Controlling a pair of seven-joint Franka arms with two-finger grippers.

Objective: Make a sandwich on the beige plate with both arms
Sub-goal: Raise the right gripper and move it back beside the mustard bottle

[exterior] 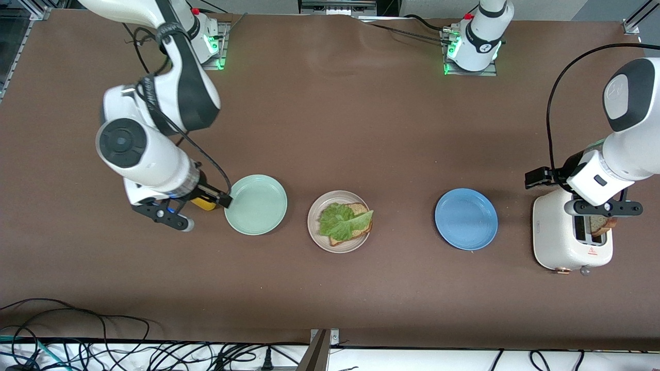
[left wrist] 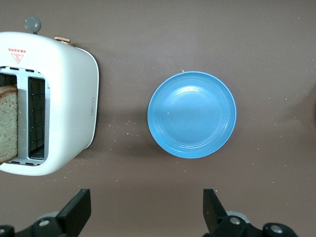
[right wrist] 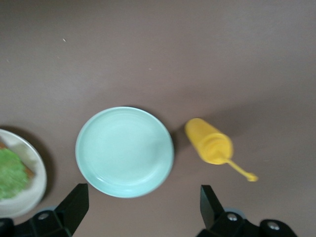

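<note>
Bread (exterior: 599,223) stands upright in a slot of the white toaster (exterior: 570,238), almost straight below the left gripper (exterior: 603,207), which hangs wide and empty over it; that arm is by far the nearer to the slice. Toward the right arm's end from the toaster come a glossy blue plate (exterior: 466,219), then the beige plate (exterior: 316,224) with brown bread under ruffled lettuce (exterior: 342,220). The right gripper (exterior: 167,214), wide and empty, moves over a yellow squeeze bottle (right wrist: 210,142) beside a mint plate (exterior: 256,204) on the brown surface (exterior: 361,129)

Red warning triangle on white toaster (left wrist: 59,74), wording unreadable
</note>
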